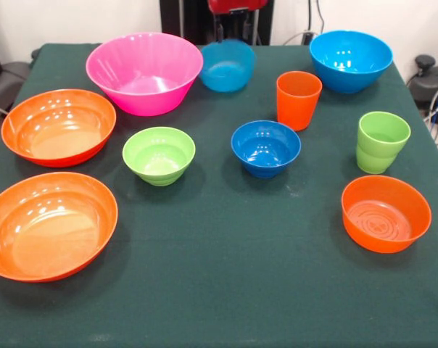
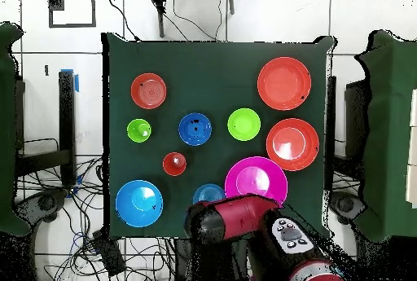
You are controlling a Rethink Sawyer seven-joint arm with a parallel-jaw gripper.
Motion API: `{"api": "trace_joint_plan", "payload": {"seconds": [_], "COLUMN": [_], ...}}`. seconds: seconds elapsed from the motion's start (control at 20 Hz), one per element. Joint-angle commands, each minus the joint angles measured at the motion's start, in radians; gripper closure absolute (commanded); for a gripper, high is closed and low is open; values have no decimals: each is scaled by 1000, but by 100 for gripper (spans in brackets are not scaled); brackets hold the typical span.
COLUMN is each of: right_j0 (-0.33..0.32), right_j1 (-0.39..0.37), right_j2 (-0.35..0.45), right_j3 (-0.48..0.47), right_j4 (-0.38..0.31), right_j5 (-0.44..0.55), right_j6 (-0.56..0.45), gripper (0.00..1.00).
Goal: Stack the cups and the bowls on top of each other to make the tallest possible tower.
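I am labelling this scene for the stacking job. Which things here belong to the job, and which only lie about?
For the job:
pink bowl
two wide orange bowls
smaller orange bowl
two sky blue bowls
dark blue bowl
lime green bowl
orange cup
lime green cup

Only lying about:
cables on the floor

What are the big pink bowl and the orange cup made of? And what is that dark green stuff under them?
The big pink bowl looks like glossy plastic: smooth, with bright shiny spots and light glowing through its wall. The orange cup seems the same kind of plastic, smooth and evenly coloured, though less shiny. The dark green cover looks like matte cloth, maybe felt: it gives no shine and drapes over the table's edges.
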Motion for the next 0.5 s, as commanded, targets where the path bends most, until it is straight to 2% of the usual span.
{"api": "trace_joint_plan", "payload": {"seconds": [0.05,0.3,0.5], "right_j0": [34,58,86], "right_j1": [-115,-196,-199], "right_j2": [73,91,101], "right_j3": [28,55,39], "right_j4": [112,196,237], "right_j5": [94,152,170], "right_j6": [100,92,83], "gripper": [0,0,0]}}
